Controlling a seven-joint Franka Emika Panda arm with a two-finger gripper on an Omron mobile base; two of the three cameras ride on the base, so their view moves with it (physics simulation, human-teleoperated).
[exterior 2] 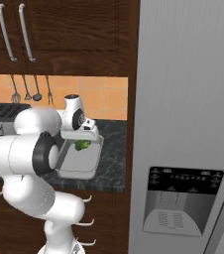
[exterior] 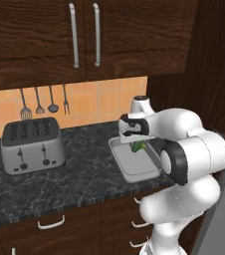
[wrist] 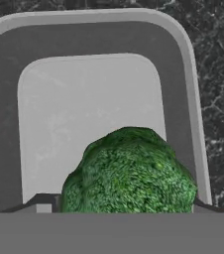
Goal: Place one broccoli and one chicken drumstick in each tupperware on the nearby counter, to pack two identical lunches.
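Broccoli point(wrist: 129, 171) fills the low middle of our hand view, green and bumpy. Our fingers point(exterior: 138, 145) squeeze it from both sides, and it sits between them. Below it we see a grey tupperware point(wrist: 5, 99) with a pale floor and round corners. The broccoli hangs over the near part of that floor.

In the left base view, the broccoli point(exterior: 137, 146) is a small green lump at the middle of the frame, right under our white hand. The tupperware point(exterior: 129, 169) rests on the dark marbled counter point(exterior: 79, 179), near its right end. The broccoli is just above the far part of the box there. We cannot tell if it touches the box.

In the right base view, the green lump point(exterior 2: 82, 145) shows left of the middle, over the same grey box point(exterior 2: 79, 168).

A silver toaster point(exterior: 33, 144) stands on the counter at the left of the left base view, well apart from the box. Four tools point(exterior: 44, 102) hang on the orange wall above it. Dark wood doors point(exterior: 59, 35) with long handles are at the top. A big grey fridge point(exterior 2: 188, 124) takes the right half of the right base view.
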